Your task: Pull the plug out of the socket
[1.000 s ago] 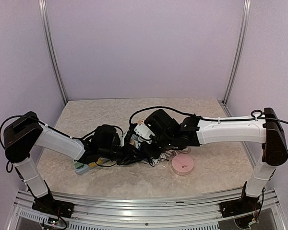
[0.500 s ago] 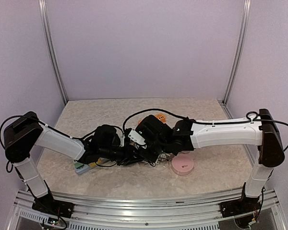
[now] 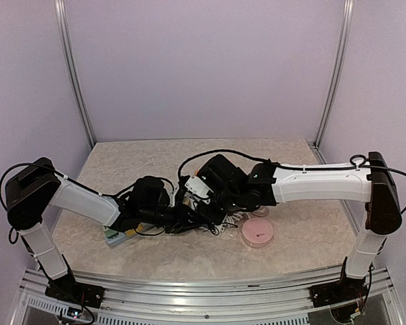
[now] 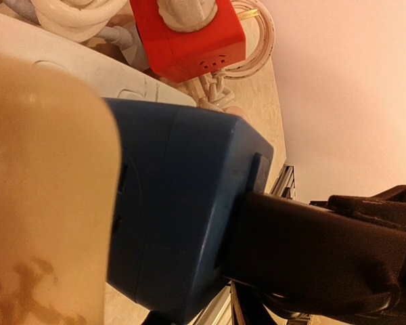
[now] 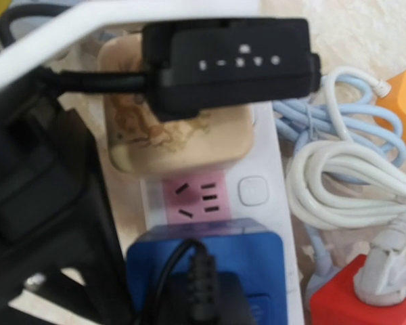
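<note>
marbled worktop (image 3: 122, 159); left tool (image 3: 187, 218) was pinched together, right tool (image 3: 208, 208) i couldn't tell. blue plug (image 5: 257, 254) looked rigid, slick: grip its sides.

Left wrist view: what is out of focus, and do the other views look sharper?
Left wrist: warm orange cast, beige adapter a near blur, blue adapter soft. Right wrist: black adapter blurred, pink socket face clearer. Top external: even, sharp light.

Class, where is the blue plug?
Right wrist view, bottom centre: blue plug on the white power strip, below the pink socket, left of the red cube.
</note>
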{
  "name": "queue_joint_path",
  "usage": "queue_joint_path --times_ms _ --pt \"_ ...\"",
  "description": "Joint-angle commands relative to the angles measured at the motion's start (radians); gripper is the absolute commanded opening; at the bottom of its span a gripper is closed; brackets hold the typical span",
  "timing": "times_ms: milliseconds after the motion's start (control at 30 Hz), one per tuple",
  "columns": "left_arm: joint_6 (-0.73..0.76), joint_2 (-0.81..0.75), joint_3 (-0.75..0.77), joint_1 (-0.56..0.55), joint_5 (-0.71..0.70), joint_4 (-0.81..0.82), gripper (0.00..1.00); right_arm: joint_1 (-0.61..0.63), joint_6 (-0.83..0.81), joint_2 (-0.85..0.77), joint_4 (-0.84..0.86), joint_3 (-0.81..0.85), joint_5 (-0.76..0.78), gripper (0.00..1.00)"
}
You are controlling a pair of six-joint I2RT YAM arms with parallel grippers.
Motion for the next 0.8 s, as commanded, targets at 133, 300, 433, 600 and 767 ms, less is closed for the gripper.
queue_joint_path --times_ms 133,300,433,600,767 --pt "-0.015 0.062 -0.043 0.026 -0.102 -0.170 0.22 -0.031 0.084 -0.027 0.008 -0.002 -0.131 0.00" --pt "-0.016 0.069 -0.044 0.030 -0.093 -0.162 0.22 -0.023 0.055 -0.054 0.037 -0.022 -0.141 0.00" --pt "-0.017 0.073 -0.043 0.035 -0.088 -0.159 0.22 0.014 -0.001 -0.069 0.041 -0.029 -0.070 0.00" --pt "-0.014 0.073 -0.044 0.040 -0.087 -0.159 0.22 0.055 -0.046 -0.061 0.032 -0.025 0.007 0.00" --pt "-0.013 0.072 -0.045 0.041 -0.085 -0.159 0.22 0.075 -0.062 -0.054 0.033 -0.018 0.043 0.00"
